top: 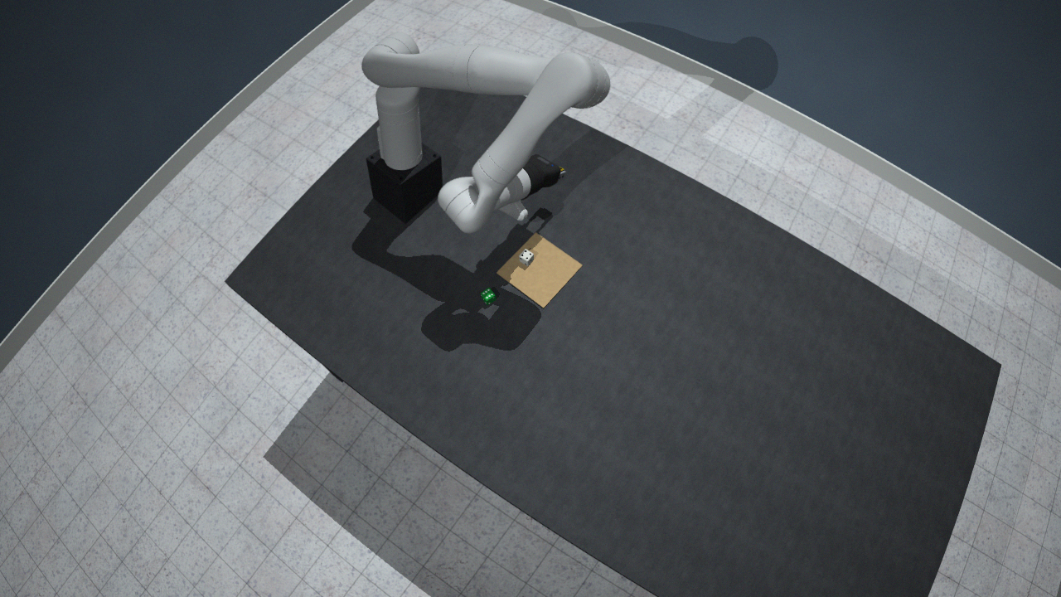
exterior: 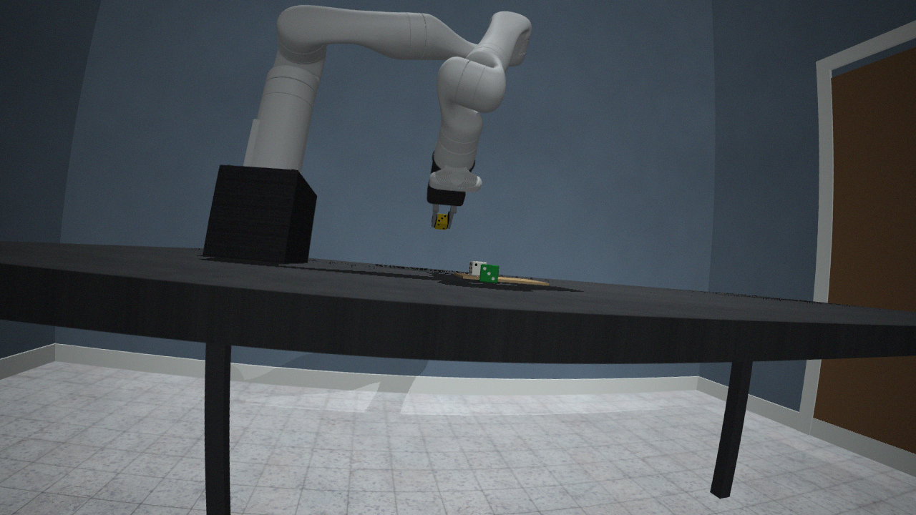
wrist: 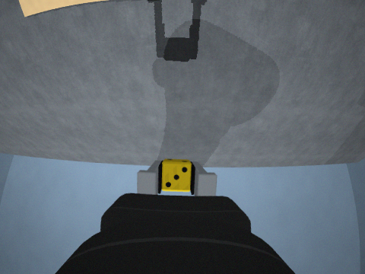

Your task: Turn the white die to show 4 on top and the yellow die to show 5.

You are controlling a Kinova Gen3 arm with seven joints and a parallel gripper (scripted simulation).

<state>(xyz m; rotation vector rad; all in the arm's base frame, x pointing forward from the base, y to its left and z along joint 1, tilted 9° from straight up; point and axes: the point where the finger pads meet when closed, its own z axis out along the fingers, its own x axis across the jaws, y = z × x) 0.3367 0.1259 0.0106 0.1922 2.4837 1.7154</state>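
My gripper (exterior: 442,220) (wrist: 176,172) is shut on the yellow die (exterior: 441,222) (wrist: 176,175), tilted, well above the table. Three pips face the wrist camera. In the top view only a speck of yellow shows at the fingertips. The white die (top: 525,256) (exterior: 474,267) rests on the tan mat (top: 552,278) (exterior: 534,281) (wrist: 57,5), near its edge towards the robot base; its top seems to show 4. The green die (top: 487,296) (exterior: 489,274) stands on the table beside the mat, its top apparently 6; three pips show on its side in the exterior view.
The black robot base (top: 404,185) (exterior: 259,214) stands on the dark table (top: 704,356) (exterior: 384,320), to the left of the mat. The arm hangs over the area between base and mat and casts shadows over the green die and part of the mat.
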